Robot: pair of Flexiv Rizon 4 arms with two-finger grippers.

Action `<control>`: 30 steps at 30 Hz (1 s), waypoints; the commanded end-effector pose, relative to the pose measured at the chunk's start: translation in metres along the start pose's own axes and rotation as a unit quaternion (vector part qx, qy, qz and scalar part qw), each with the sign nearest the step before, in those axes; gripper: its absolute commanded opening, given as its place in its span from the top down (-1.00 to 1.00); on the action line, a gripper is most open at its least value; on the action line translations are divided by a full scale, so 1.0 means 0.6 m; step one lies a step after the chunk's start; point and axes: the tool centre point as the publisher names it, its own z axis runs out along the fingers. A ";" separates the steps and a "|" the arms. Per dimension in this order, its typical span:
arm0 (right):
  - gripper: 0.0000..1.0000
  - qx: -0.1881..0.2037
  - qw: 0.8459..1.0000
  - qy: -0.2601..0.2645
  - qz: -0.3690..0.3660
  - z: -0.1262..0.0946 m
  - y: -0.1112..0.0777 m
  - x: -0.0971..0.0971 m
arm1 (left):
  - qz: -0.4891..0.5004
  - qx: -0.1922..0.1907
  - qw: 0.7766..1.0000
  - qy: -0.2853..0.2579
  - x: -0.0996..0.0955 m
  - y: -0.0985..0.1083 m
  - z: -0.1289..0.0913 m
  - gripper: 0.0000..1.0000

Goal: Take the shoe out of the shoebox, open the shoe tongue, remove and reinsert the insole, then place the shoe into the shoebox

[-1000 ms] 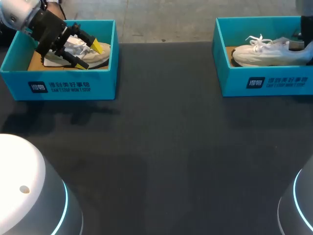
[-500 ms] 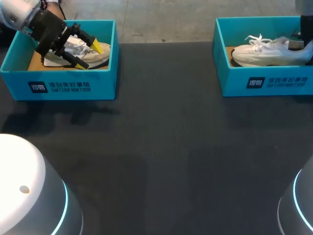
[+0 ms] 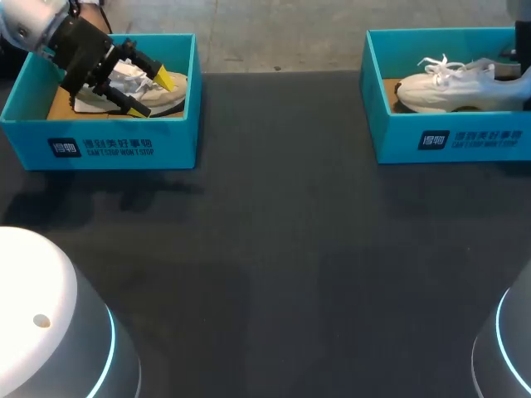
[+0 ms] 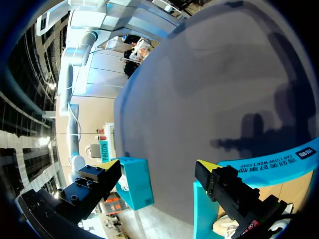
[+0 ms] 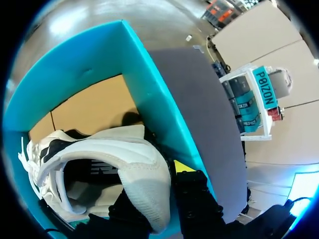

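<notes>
Shoe [image 5: 99, 154] heel pinched by right gripper [image 5: 160, 181] beside shoebox [image 5: 149, 84] wall.

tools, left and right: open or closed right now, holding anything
Left tool: open, holding nothing.
Right tool: closed on the heel of the white shoe.

The table [image 3: 274, 249] I work over has a dark, matt top, faintly grained like a rubber mat. The left shoebox [image 3: 99, 145] and the right shoebox [image 3: 448, 137] look like cardboard, with smooth matt teal walls and raw brown board on the floor inside. The right shoe [image 5: 144, 184] is white. Its heel is a fine pebbled knit, with smoother panels and soft cloth laces. The left shoe [image 3: 170, 98] holds crinkled white paper [image 3: 126, 76]. My left gripper [image 3: 151, 95] has matt black fingers with smooth yellow tips; I cannot tell whether they are plastic or metal.
</notes>
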 end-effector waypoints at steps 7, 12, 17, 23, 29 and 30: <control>1.00 -0.016 0.999 0.016 -0.030 -0.003 -0.023 -0.006 | 0.000 -0.001 1.000 0.001 -0.001 -0.002 0.000 -1.00; 1.00 -0.019 0.999 0.019 -0.038 -0.004 -0.030 -0.007 | 0.000 -0.001 1.000 0.001 -0.001 -0.002 0.000 -1.00; 1.00 -0.025 0.998 0.022 -0.054 -0.008 -0.040 -0.009 | 0.000 -0.001 1.000 0.001 -0.001 -0.002 0.000 -1.00; 1.00 -0.027 0.997 0.018 -0.068 -0.008 -0.051 -0.011 | 0.000 -0.001 1.000 0.001 -0.001 -0.002 0.000 -1.00; 1.00 -0.028 0.997 0.022 -0.075 -0.003 -0.057 -0.010 | 0.000 -0.001 1.000 0.001 -0.001 -0.002 0.000 -1.00; 1.00 -0.028 0.997 0.022 -0.076 -0.002 -0.058 -0.011 | 0.000 -0.001 1.000 0.001 -0.001 -0.002 0.000 -1.00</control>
